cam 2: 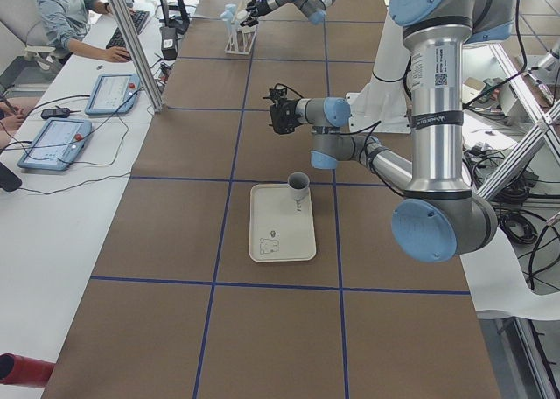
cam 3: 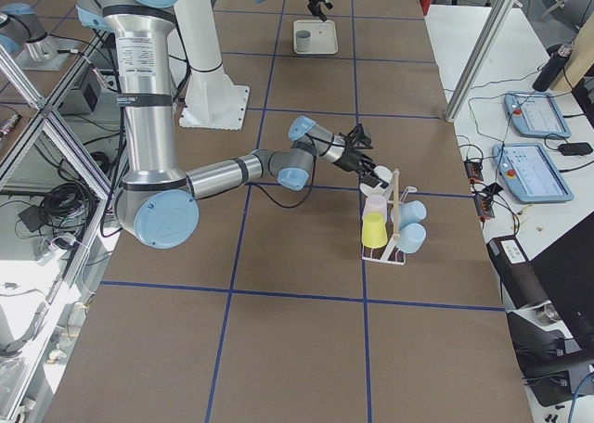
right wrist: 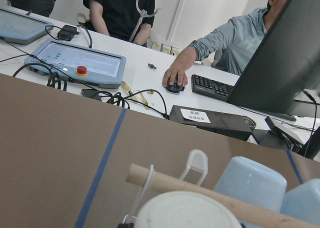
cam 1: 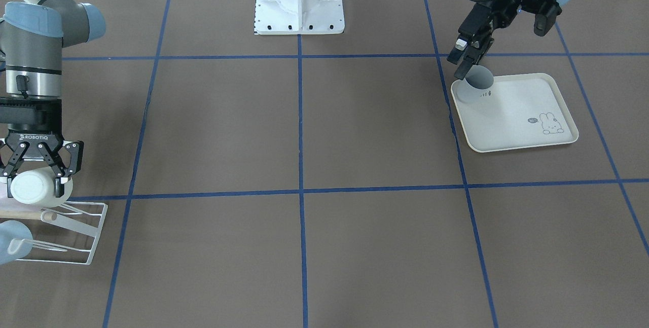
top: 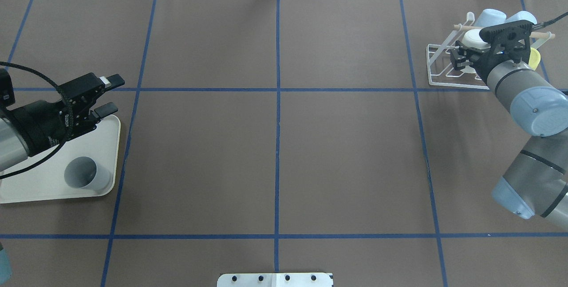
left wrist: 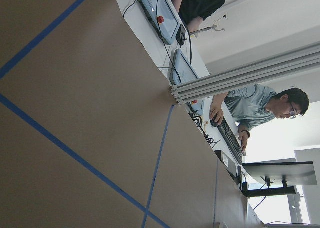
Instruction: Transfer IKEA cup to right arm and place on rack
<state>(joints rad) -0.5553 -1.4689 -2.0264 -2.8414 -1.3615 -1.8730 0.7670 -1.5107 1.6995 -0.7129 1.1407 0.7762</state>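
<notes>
The right arm [top: 514,76] holds a white cup [top: 474,38] sideways in its jaws, seemingly to hook the rack [top: 437,67] at two o'clock. The left arm [top: 9,145] hangs its jaws wide.

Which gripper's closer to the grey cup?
Left. The left gripper hovers well above and to one side of the grey cup; the right gripper holds a white cup at the rack, far off.

The right arm [cam 1: 31,64] stretches forward over the surface, and the right gripper [cam 1: 35,180] has its fingers [cam 1: 68,163] closed around a white cup [cam 1: 30,188]. The left arm [top: 17,134] reaches forward above the surface, its left gripper [top: 108,96] roughly level with fingers spread apart, holding nothing.
</notes>
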